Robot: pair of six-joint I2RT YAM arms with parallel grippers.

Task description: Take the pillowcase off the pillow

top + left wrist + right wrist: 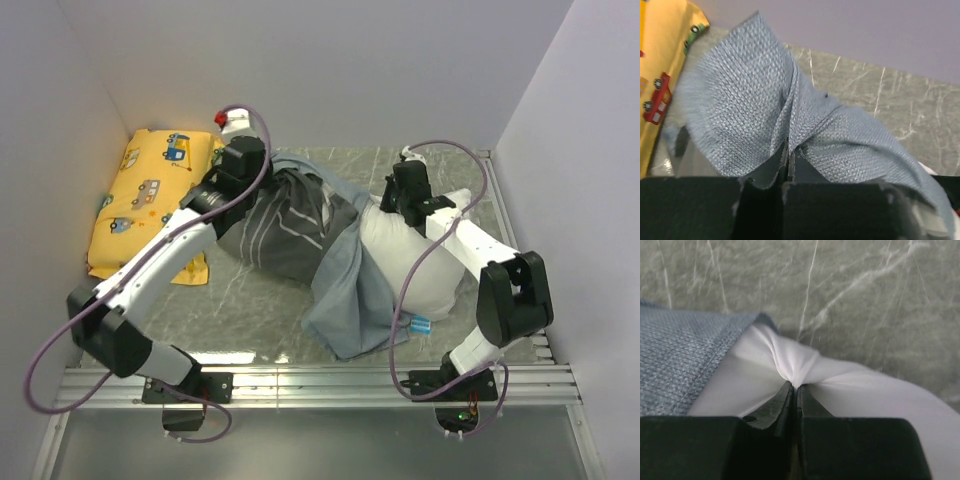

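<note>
The grey-blue pillowcase (300, 235) lies bunched across the table's middle, its open end draped toward the front (350, 310). The white pillow (420, 265) sticks out of it at the right. My left gripper (262, 180) is shut on a fold of the pillowcase (745, 100) at its far left end. My right gripper (392, 210) is shut on a pinch of the pillow's white fabric (790, 365) near the far side; the pillowcase's edge (680, 360) lies just left of it.
A yellow cushion (150, 195) printed with cartoon vehicles lies at the far left against the wall; it also shows in the left wrist view (660, 75). A small blue-and-white object (418, 323) lies by the pillow's front edge. Walls close in on the left, back and right.
</note>
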